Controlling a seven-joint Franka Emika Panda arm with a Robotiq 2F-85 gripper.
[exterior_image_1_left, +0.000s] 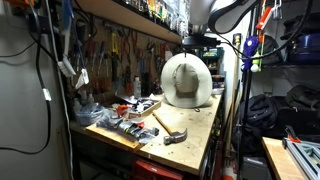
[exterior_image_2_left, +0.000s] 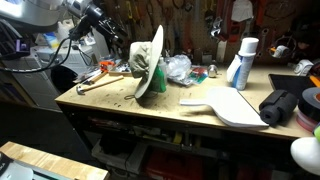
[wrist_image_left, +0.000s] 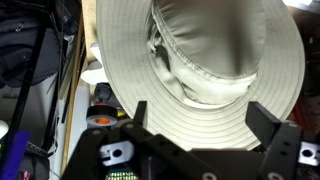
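A pale khaki wide-brimmed hat (exterior_image_1_left: 187, 80) stands on its brim edge on the wooden workbench (exterior_image_1_left: 195, 140), also seen in an exterior view (exterior_image_2_left: 148, 62). My gripper (wrist_image_left: 200, 125) hangs just above it (exterior_image_1_left: 197, 45). In the wrist view the hat's outer side fills most of the frame. The two black fingers are wide apart, with the brim's near edge between them. I see no finger pressing on the brim, and I cannot tell whether the brim touches the palm.
A hammer (exterior_image_1_left: 170, 128) lies on the bench beside the hat, also in an exterior view (exterior_image_2_left: 95, 82). A white spray bottle (exterior_image_2_left: 243, 62), a white paddle-shaped board (exterior_image_2_left: 232, 105), a black roll (exterior_image_2_left: 280, 105) and crumpled clear plastic (exterior_image_2_left: 178, 68) share the bench. Tools hang on the wall (exterior_image_1_left: 120, 50).
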